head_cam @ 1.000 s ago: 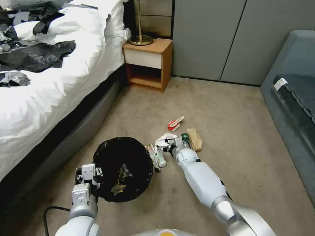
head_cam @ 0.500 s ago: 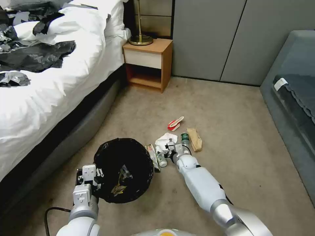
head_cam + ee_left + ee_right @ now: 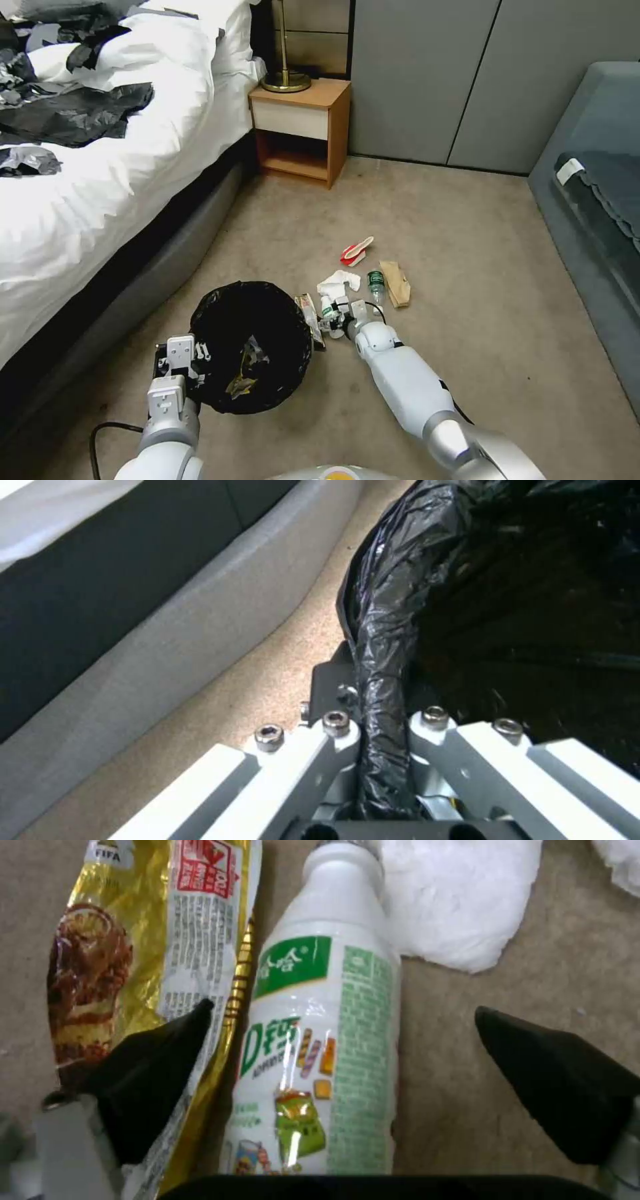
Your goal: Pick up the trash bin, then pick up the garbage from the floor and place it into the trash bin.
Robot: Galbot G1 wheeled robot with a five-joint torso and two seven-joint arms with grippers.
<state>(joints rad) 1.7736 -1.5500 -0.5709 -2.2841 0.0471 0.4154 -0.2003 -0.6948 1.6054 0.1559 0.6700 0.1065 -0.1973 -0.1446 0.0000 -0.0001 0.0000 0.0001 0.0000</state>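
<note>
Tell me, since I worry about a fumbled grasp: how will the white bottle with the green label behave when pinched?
The white bottle lies on its side on the carpet, so a nudge may roll it. Its glossy label looks slippery. The open right pincer straddles it; one finger overlaps the yellow snack wrapper.

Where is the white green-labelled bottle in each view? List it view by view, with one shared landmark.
Head view: white bottle on the carpet, right of the trash bin, at the right gripper.
Right wrist view: centred, lying flat between the open fingers.
Left wrist view: this camera faces the bin's black liner, clamped by the left gripper.
Shared landmark: white tissue beside the bottle's cap.
</note>
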